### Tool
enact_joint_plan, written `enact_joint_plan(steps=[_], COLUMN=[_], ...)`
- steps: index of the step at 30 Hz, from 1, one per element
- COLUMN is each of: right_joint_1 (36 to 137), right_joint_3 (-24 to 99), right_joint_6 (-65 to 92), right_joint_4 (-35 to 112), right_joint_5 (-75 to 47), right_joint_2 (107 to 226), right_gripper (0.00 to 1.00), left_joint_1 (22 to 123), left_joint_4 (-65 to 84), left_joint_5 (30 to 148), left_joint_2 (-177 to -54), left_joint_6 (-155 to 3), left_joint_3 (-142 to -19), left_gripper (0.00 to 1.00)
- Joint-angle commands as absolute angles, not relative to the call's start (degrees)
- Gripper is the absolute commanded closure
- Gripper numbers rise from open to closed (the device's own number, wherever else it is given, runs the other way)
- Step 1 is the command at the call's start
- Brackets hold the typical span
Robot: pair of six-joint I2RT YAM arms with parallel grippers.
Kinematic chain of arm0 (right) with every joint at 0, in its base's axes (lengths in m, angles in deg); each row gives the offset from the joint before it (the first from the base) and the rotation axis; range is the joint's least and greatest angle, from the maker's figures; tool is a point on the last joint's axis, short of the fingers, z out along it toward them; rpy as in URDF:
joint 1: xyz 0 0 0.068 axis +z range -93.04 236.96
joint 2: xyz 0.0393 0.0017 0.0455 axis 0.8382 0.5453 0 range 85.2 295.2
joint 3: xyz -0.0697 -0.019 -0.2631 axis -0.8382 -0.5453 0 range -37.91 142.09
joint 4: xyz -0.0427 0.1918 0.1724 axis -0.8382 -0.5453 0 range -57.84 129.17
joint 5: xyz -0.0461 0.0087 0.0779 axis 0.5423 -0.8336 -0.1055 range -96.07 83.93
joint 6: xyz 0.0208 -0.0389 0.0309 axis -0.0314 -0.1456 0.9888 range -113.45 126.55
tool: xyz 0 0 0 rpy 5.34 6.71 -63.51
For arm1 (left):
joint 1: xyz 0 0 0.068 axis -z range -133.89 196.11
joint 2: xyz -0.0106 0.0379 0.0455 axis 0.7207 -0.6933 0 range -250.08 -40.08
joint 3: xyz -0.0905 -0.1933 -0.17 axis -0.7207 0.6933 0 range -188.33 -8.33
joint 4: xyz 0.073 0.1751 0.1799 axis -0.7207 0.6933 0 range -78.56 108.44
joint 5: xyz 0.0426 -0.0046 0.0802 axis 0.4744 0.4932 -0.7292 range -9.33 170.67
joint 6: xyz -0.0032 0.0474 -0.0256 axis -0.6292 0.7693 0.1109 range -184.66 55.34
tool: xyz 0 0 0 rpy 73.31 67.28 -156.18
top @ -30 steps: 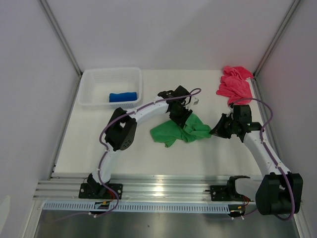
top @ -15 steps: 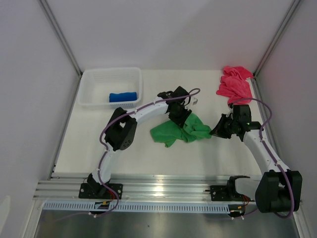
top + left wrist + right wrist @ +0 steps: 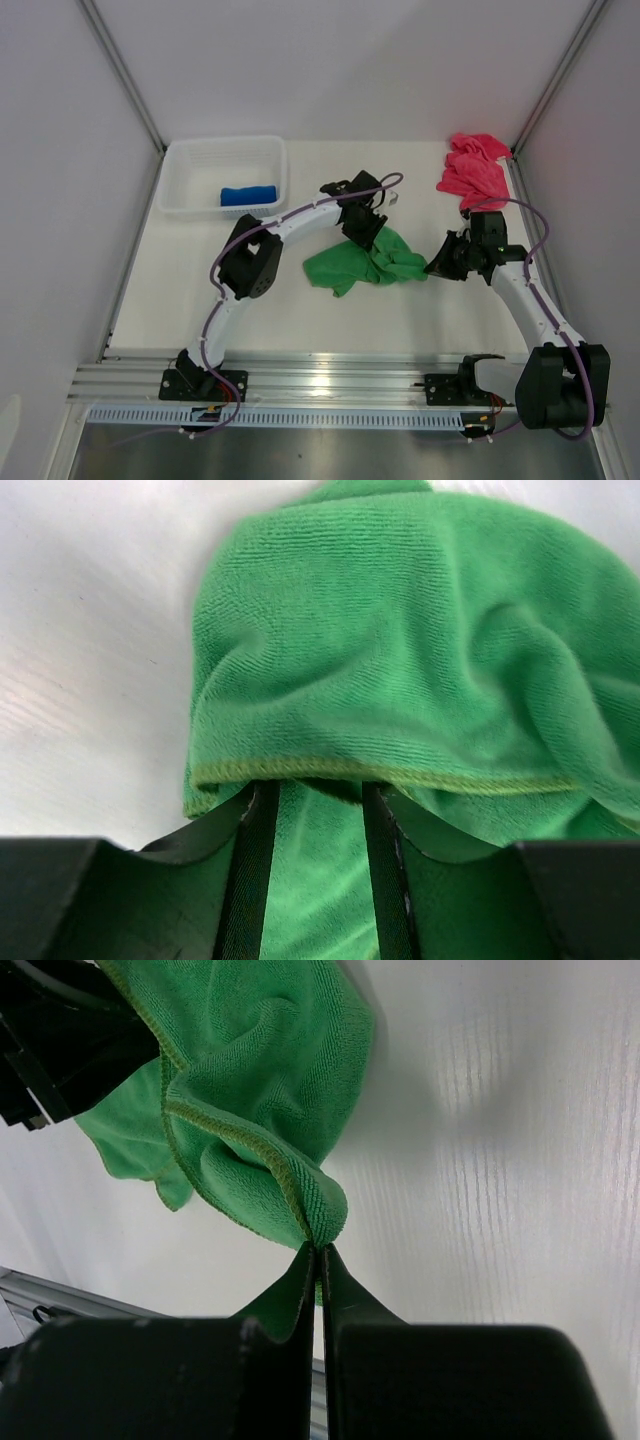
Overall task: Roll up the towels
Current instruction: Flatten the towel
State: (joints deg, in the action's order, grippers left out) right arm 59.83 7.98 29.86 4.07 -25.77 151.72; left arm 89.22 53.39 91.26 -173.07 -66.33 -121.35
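A soft green cloth towel [image 3: 350, 268] is lying crumpled near the middle of the white surface [image 3: 200, 280], between the two arms. The left tool [image 3: 366, 233] is reaching down onto its far edge, while the right tool [image 3: 433, 266] is meeting its right-hand corner.

In the right wrist view, the right tool [image 3: 318, 1250] is pinching a folded corner of the green cloth towel [image 3: 260, 1060]. Its two black fingers [image 3: 340, 1305] are pressing flat against each other with no gap showing, and the hemmed edge is curling over just above their tips. A sliver of green is also showing beside the left finger. The rest of the towel is trailing away from the pinch toward the upper left of that view.

In the left wrist view, the left tool [image 3: 315, 790] is standing with its fingers [image 3: 252, 860] partly apart, and green cloth is filling the gap between them. A hemmed fold of the towel [image 3: 400, 650] is draping over the fingertips (so the tips themselves are hidden). Whether the cloth in the gap is being squeezed or is only lying there cannot be told.

A bright pink cloth towel [image 3: 468, 168] is sitting bunched in the far right corner of the surface, well apart from both tools. A royal blue cloth towel [image 3: 248, 194] is resting as a short roll inside the white plastic basket [image 3: 225, 142] at the far left.
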Motion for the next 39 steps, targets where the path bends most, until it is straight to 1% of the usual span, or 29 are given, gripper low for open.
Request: enact_joint_plan(steps=[1, 5, 8, 9, 10, 11, 14, 18, 22, 23, 24, 28, 31, 33, 39], right_joint_1=[59.5, 59.5, 59.4, 59.5, 59.4, 59.4, 59.0, 57.5, 52.7, 52.0, 51.3, 47.5, 46.2, 45.5, 45.2], right_joint_3=[10.4, 10.1, 10.0, 10.1, 10.2, 10.3, 11.2, 14.6, 23.5, 28.6, 31.2, 43.5, 50.5, 53.7, 58.6], right_joint_6=[29.0, 29.0, 29.1, 29.1, 29.2, 29.3, 30.2, 32.1, 33.4, 33.5, 33.9, 36.4, 37.4, 37.5, 38.4], right_joint_4=[3.4, 2.8, 3.0, 3.0, 3.2, 3.2, 4.1, 7.2, 11.3, 12.3, 12.7, 15.6, 16.0, 15.7, 12.1], right_joint_5=[-25.0, -24.4, -24.4, -24.3, -24.3, -24.3, -24.4, -28.6, -33.4, -34.1, -34.9, -39.4, -41.1, -42.0, -46.4], right_joint_2=[150.6, 149.8, 149.4, 149.4, 149.5, 149.6, 149.9, 151.8, 157.2, 158.7, 161.3, 165.8, 166.2, 165.4, 160.9], right_gripper=[1.0, 1.0, 1.0, 1.0, 1.0, 1.0, 1.0, 1.0, 1.0, 1.0, 1.0, 1.0, 1.0, 1.0, 1.0], left_joint_1=[89.1, 89.0, 89.0, 89.0, 89.0, 89.0, 89.0, 88.6, 85.9, 84.9, 84.5, 82.1, 80.4, 80.2, 79.5], left_joint_4=[53.8, 52.8, 53.4, 53.3, 53.3, 53.3, 53.1, 52.8, 54.4, 55.9, 57.0, 61.3, 63.8, 65.5, 69.2], left_joint_5=[89.5, 88.3, 87.5, 87.1, 86.9, 86.7, 86.6, 87.5, 91.4, 91.7, 91.7, 91.9, 92.7, 90.6, 88.0], left_joint_2=[-173.9, -173.8, -173.9, -173.7, -173.0, -172.5, -169.3, -163.0, -155.6, -154.4, -152.2, -147.1, -143.8, -142.4, -136.5], left_joint_6=[-68.2, -68.7, -69.1, -69.1, -69.1, -68.9, -67.5, -62.0, -58.9, -58.2, -56.8, -53.6, -52.5, -50.8, -47.3], left_joint_3=[-123.7, -123.2, -123.5, -122.8, -122.2, -122.1, -120.8, -120.9, -123.4, -125.9, -126.9, -131.6, -136.1, -138.2, -141.0], left_gripper=[0.58, 0.6, 0.73, 0.86, 0.93, 0.99, 0.99, 0.99, 0.99, 0.99, 0.99, 0.99, 0.99, 0.99, 0.99])
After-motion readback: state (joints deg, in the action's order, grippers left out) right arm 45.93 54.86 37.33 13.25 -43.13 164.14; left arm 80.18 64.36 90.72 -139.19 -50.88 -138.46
